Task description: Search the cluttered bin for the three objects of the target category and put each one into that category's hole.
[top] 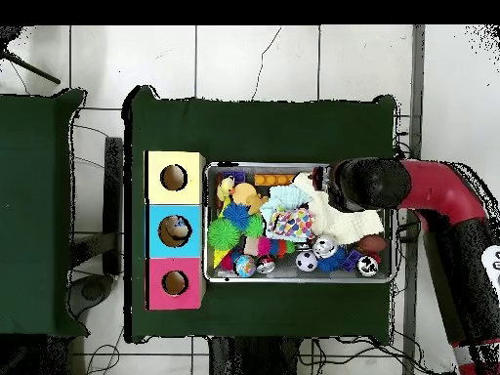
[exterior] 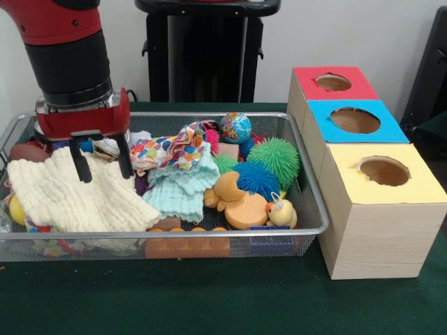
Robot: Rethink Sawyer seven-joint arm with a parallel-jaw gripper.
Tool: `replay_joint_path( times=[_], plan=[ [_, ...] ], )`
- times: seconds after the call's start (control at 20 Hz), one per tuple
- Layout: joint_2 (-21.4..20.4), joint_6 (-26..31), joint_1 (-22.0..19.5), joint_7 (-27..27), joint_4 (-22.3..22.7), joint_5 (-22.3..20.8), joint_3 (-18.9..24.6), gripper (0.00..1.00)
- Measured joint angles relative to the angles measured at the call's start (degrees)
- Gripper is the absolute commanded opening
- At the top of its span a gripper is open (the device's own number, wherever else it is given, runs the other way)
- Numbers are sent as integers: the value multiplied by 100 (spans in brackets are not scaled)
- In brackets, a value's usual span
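Observation:
The wire mesh bin [exterior: 209, 233] lies on the green table, full of toys and cloths. My gripper [exterior: 103, 166] is over its left end, open, with both black fingers [exterior: 81, 166] hanging just above a cream knitted cloth [exterior: 77, 194] and nothing between them. To the right of the bin stands a row of wooden boxes with round holes: red [exterior: 334, 82], blue [exterior: 355, 120] and yellow [exterior: 384, 171]. In the overhead view the arm's wrist [top: 366, 183] covers the gripper above the bin [top: 293, 280], and the three boxes [top: 175, 230] stand to the bin's left.
In the bin lie a mint cloth [exterior: 183, 190], a patterned cloth [exterior: 167, 149], a globe ball [exterior: 235, 128], green [exterior: 278, 157] and blue [exterior: 256, 178] spiky balls, an orange stuffed animal, a small yellow duck [exterior: 281, 211] and an orange block [exterior: 187, 246].

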Motion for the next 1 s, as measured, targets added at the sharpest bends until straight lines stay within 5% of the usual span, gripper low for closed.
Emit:
replay_joint_path(
  times=[1.0],
  plan=[
    [575,-681,-102,0,20,-431,-2,100]
  ],
)
